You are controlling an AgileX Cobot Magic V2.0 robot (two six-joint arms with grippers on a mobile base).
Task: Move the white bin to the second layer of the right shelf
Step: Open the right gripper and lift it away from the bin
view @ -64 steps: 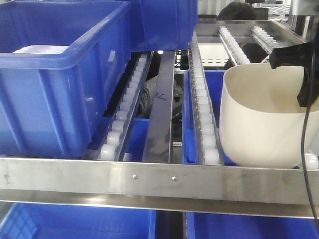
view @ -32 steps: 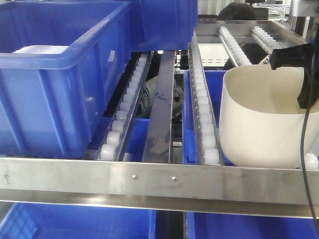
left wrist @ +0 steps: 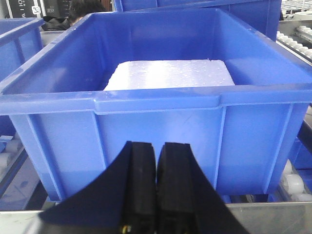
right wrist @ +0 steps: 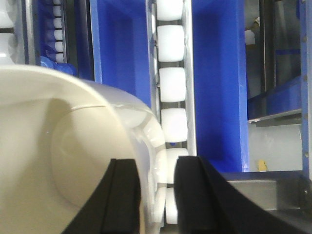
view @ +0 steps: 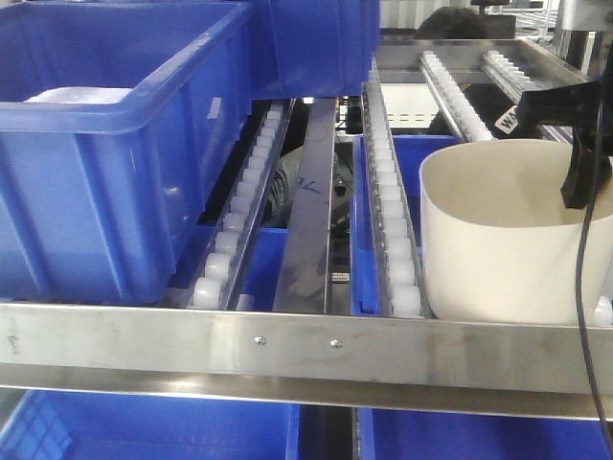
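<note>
The white bin (view: 498, 249) sits upright on the roller tracks (view: 388, 192) of the right shelf second layer, just behind the flat steel front rail (view: 287, 345). My right gripper (view: 575, 192) reaches over the bin's right rim. In the right wrist view my right gripper (right wrist: 157, 163) straddles the bin's wall (right wrist: 58, 146), with one finger inside and one outside. The jaws are apart, with a gap beside the wall. My left gripper (left wrist: 157, 146) is shut and empty in front of a blue crate (left wrist: 161, 122).
The large blue crate (view: 96, 172) fills the left lane and holds a white foam slab (left wrist: 170, 73). More blue crates stand behind it and on the level below (view: 144, 431). White rollers (right wrist: 173, 83) run beside the bin. A black cable (view: 584, 316) hangs at the right.
The white bin has settled from a slightly tilted hold and now rests level on the rollers. My right gripper's jaws have parted from its wall.
</note>
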